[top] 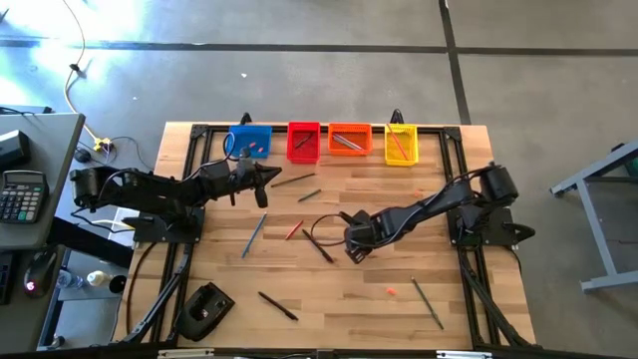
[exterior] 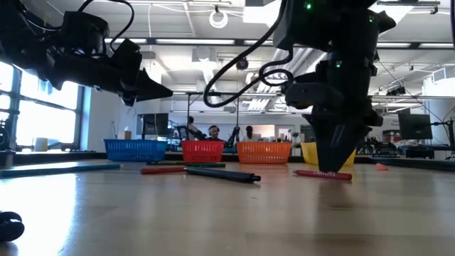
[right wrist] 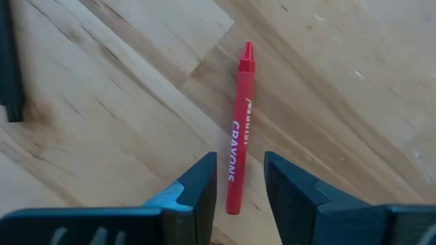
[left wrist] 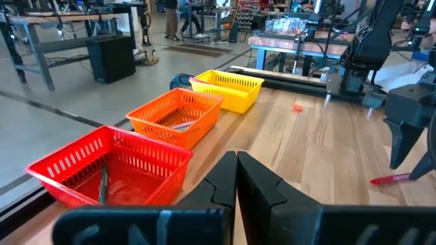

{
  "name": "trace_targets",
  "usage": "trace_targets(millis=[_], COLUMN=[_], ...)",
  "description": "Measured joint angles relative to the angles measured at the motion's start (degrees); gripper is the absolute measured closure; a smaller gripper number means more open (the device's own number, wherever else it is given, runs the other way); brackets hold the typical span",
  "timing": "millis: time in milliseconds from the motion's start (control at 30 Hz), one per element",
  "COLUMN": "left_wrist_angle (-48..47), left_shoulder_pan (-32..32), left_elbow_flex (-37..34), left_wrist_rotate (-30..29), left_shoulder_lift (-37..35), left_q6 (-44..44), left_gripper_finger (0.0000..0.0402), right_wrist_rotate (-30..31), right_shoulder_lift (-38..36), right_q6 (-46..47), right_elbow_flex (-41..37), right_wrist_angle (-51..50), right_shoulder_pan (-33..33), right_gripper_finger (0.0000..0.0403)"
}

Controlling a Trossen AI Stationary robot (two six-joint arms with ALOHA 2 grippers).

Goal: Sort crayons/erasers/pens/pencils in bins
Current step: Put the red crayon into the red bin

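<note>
Four bins stand in a row at the upper middle of the high view: one blue bin (top: pixel 248 140), one red bin (top: pixel 303 142), one orange bin (top: pixel 349 140) and one yellow bin (top: pixel 400 144). One eraser (top: pixel 391 292) lies at the lower right. Two arms reach in, one from each side.

A: Any lettering you can read?

B: Only on the red crayon (right wrist: pixel 237 139). White capitals along its wrapper spell "CRAYONS", with a smaller word beyond it toward the tip, too small to read.

A: And the same crayon (left wrist: pixel 394 179) from the left wrist?

B: White print shows there too, and it reads "CRAYONS".
</note>
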Motion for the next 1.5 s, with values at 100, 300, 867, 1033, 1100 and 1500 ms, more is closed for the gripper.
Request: trace_targets(millis=[100, 300, 867, 1033, 1100, 1500], left_wrist_angle=[-0.02, -0.37, -1.66, -1.73, -1.65, -1.92], left_shoulder_pan=[0.00, 0.00, 0.02, 0.03, 0.04, 0.15], left_elbow_flex=[-0.01, 0.00, 0.00, 0.00, 0.00, 0.00], left_wrist_rotate=[0.00, -0.31, -0.46, -0.46, -0.46, -0.67], left_shoulder_lift=[0.00, 0.00, 0.00, 0.00, 0.00, 0.00], left_q6=[0.00, -0.43, -0.57, -0.55, -0.11, -0.17], left_gripper_finger=[0.0401, 0.0401, 0.0401, 0.0401, 0.0401, 0.0401], right_wrist_rotate=[0.41, 3.06, -2.54, -2.91, -2.66, 0.39], right_shoulder_lift=[0.58, 1.37, 0.44, -3.15, -4.63, -9.27], right_q6=[0.01, -2.21, -9.14, -12.34, -14.44, -25.80], right_elbow_flex=[0.02, 0.07, -0.13, -0.13, -0.13, -0.01], right_wrist_angle=[-0.06, -0.90, -0.65, 0.97, 2.07, 25.02], right_shoulder_pan=[0.00, -0.04, -2.64, -4.54, -5.84, -19.49], right_gripper_finger=[0.0289, 0.0316, 0.0389, 0.0390, 0.0390, 0.0391])
